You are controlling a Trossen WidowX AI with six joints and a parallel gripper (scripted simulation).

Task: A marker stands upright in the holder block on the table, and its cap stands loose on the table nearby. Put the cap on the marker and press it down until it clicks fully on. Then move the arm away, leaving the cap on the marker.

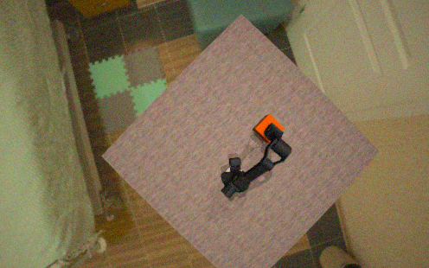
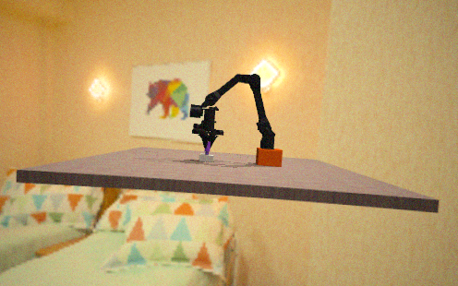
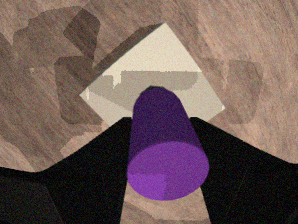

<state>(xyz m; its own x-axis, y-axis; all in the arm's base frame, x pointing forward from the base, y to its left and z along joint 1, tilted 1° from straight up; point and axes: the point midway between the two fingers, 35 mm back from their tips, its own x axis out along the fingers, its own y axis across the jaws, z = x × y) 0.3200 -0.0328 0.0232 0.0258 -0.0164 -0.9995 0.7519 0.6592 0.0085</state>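
The purple cap (image 2: 208, 148) (image 3: 167, 170) is between the fingers of my gripper (image 3: 160, 125), which is shut on it. The cap stands over the white holder block (image 2: 206, 158) (image 3: 162, 50), its lower end close above the block's top, and looks slightly tilted in the exterior view. The marker's body is hidden; only a thin dark edge shows at the cap's far end in the wrist view, so the cap appears to be around the marker. How fully it is seated cannot be told. The arm hides most of the block in the top view.
The arm's orange base block (image 1: 263, 126) (image 2: 269, 157) stands on the table (image 1: 208, 95) (image 2: 138, 177), to the right of the holder block in the exterior view. The black arm arches from it over to the holder block. Shadows of the gripper fall around the block.
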